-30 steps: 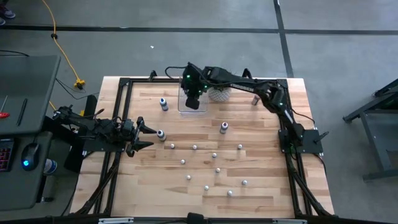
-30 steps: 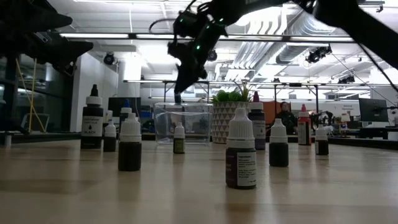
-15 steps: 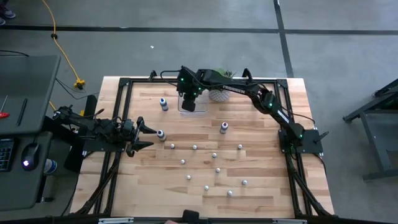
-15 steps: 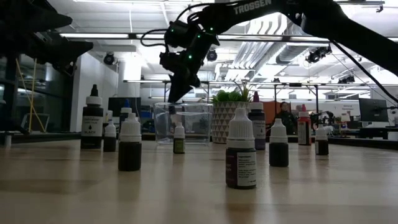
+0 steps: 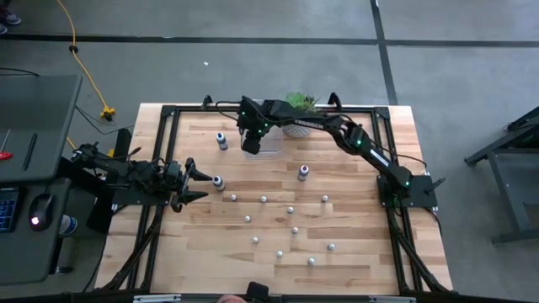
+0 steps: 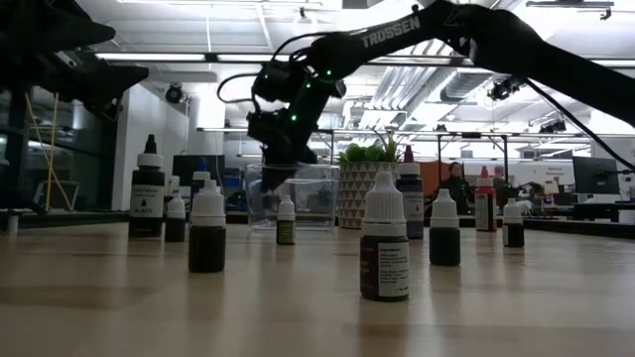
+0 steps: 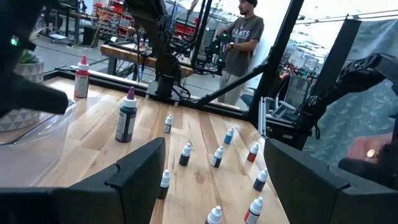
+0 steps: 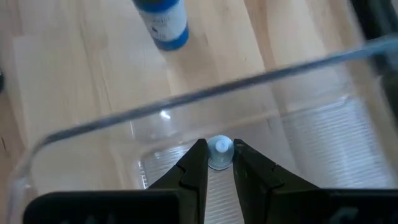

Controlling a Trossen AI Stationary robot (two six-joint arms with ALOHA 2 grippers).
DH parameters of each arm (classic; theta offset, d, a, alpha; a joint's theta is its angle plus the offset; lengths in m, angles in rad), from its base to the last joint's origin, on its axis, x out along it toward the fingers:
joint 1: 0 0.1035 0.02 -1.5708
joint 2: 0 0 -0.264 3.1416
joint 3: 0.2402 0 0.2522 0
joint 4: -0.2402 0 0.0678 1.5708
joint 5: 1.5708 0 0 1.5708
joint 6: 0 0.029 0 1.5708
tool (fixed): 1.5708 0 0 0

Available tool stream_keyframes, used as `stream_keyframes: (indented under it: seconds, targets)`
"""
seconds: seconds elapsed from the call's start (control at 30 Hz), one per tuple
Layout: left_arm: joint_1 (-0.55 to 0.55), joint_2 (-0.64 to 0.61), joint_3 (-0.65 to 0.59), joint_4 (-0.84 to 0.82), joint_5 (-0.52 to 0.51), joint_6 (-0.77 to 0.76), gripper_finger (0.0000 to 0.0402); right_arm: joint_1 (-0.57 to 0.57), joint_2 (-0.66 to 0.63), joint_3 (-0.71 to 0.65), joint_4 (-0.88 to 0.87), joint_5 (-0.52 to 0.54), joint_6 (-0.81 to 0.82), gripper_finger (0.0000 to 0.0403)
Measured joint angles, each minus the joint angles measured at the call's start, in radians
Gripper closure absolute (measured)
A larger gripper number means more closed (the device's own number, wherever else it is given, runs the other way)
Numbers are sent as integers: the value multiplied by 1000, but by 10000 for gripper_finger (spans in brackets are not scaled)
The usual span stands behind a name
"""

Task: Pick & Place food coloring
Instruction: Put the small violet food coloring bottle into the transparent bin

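Note:
Several small food coloring bottles (image 5: 290, 210) stand upright on the wooden table (image 5: 354, 252). Among them are a blue one (image 5: 221, 140) and a purple-capped one (image 5: 303, 172). My right gripper (image 5: 251, 145) reaches into the clear bin (image 5: 273, 145) at the table's far middle. It is shut on one small white-capped bottle (image 8: 219, 149). In the low view its fingertips (image 6: 269, 181) are below the bin's rim (image 6: 298, 167). My left gripper (image 5: 195, 183) waits open at the table's left side, pointing level, next to a bottle (image 5: 218, 182). My right gripper pinches the bottle's white cap (image 8: 219, 147) between its two fingers (image 8: 198, 163). The fingers slant down from above, from the table's right. The bottle's body is hidden below the fingers. I cannot tell whether it touches the bin's floor.
A green succulent in a white pot (image 5: 296, 118) stands just right of the bin. A black frame (image 5: 168, 114) runs round the table's edges. The near half holds scattered bottles with gaps between them. A person (image 7: 244, 34) stands beyond the table.
My right gripper has gone down and a little toward the table's left, from above the bin to inside it, keeping the bottle between its fingers. The arm has stretched out lower over the table.

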Motion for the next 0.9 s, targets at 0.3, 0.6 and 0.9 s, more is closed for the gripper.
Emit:
stream_keyframes:
  seconds: [0.3, 0.6, 0.9]
  targets:
    - [0, 0, 0, 0, 0, 0, 130, -2, 37, 0, 38, -9, 78, 344]
    - [0, 0, 0, 0, 0, 0, 130, 10, 42, 0, 3, -53, 99, 347]
    - [0, 0, 0, 0, 0, 0, 130, 27, 43, 0, -2, -92, 99, 343]
